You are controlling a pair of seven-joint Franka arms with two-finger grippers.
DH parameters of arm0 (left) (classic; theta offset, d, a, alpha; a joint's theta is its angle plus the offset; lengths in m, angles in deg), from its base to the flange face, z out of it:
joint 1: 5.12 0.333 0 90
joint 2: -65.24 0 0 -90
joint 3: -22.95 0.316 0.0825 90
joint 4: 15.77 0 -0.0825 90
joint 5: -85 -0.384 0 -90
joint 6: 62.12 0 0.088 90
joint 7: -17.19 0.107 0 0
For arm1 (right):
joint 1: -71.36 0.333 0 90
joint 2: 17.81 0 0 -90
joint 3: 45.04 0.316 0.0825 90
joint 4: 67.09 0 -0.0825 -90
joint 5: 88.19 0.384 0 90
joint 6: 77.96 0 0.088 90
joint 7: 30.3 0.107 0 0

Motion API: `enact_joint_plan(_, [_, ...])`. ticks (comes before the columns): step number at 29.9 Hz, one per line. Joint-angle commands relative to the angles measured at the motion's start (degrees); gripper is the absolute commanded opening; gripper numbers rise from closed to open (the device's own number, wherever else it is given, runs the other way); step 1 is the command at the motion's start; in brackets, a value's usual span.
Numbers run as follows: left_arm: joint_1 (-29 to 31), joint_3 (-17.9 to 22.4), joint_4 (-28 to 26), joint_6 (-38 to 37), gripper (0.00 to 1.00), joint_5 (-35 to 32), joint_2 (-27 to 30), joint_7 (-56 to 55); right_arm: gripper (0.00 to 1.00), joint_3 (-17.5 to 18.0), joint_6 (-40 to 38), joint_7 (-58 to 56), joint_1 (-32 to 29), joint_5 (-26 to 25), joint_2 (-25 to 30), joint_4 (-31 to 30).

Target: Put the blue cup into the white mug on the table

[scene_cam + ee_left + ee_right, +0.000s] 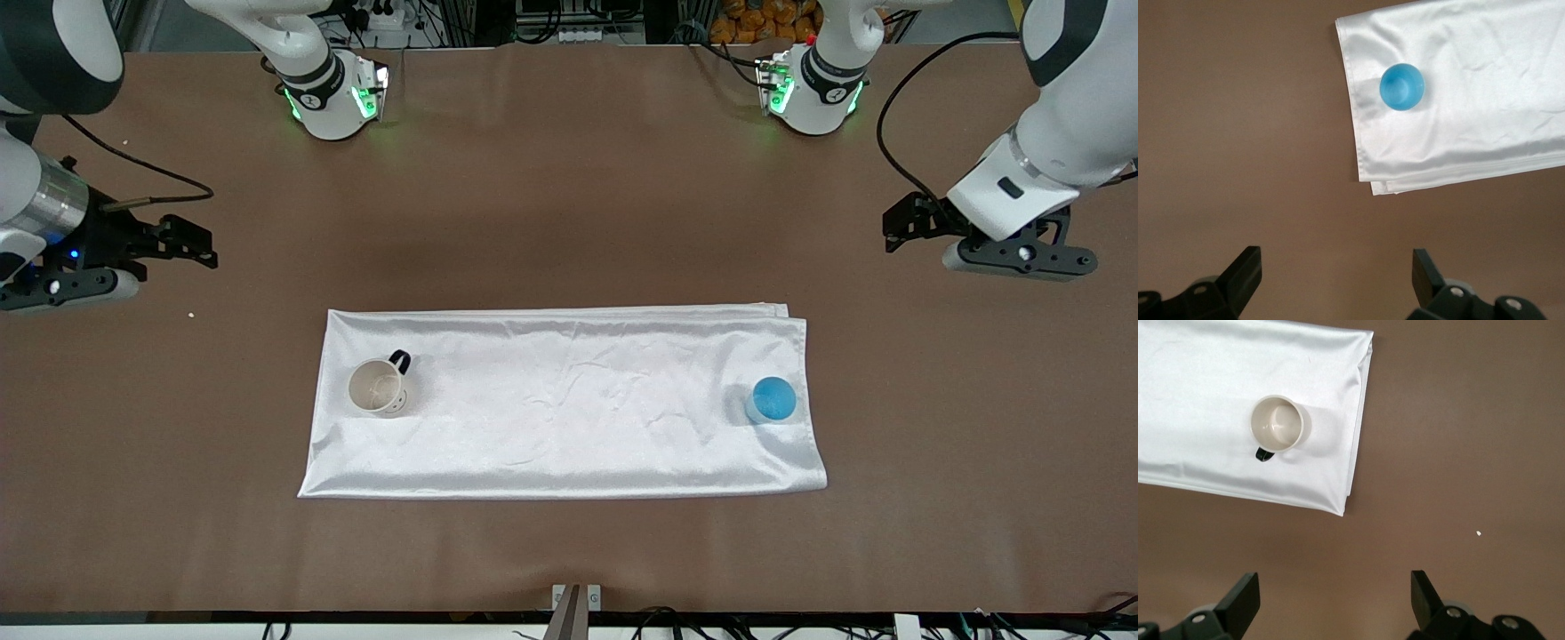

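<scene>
The cup (773, 399) (1402, 87) is standing upright on the cloth (569, 409) (1485, 100) (1198, 407), close to the cloth's edge at the left arm's end of the table (569, 178). The mug (378, 387) (1277, 423) is standing upright on the same cloth toward the right arm's end, well apart from the cup, its black handle pointing away from the front camera. The 2 arms are both moving. The left gripper (925, 222) (1337, 283) is hanging over bare table off the cloth's corner near the cup, its fingers (1245, 267) spread wide with nothing between them. The right gripper (182, 242) (1335, 603) is hanging over bare table off the mug's end of the cloth, its fingers (1241, 593) likewise spread and holding nothing. A tiny white speck (191, 314) (1479, 533) is lying on the table near it.
</scene>
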Motion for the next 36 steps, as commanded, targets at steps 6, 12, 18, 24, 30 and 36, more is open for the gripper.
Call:
enact_joint_plan(6, [-1.13, -0.94, 1.3, 6.35, 1.0, 0.07, -6.91, -0.04, 1.0, 0.09, 7.75, 4.01, 2.77, 0.74, -3.67, -3.05])
enact_joint_plan(12, [-1.21, -1.3, 1.3, 11.8, 1.0, -0.81, -11.31, -0.39, 1.0, 2.55, 12.95, 6.73, 2.42, 0.83, -5.43, -5.61])
enact_joint_plan(18, [-1.3, -1.3, 1.3, 16.37, 1.0, -0.9, -14.91, -1.01, 1.0, 5.45, 14.53, 12.97, 2.16, 0.83, -7.01, -7.19])
enact_joint_plan(24, [-2.09, -1.3, 1.39, 20.59, 1.0, -1.6, -17.99, -2.15, 1.0, 9.4, 20.85, 20.44, 2.24, 0.83, -6.93, -12.81])
enact_joint_plan(30, [-3.41, -1.99, 1.48, 23.41, 1.0, -4.49, -20.71, -5.23, 1.0, 13.62, 33.58, 28.34, 2.24, 0.83, -7.01, -21.68])
enact_joint_plan(36, [-3.41, -3.49, 1.39, 26.66, 1.0, -6.17, -23.7, -8.04, 1.0, 16.61, 38.44, 34.33, 2.51, 0.74, -9.82, -25.12])
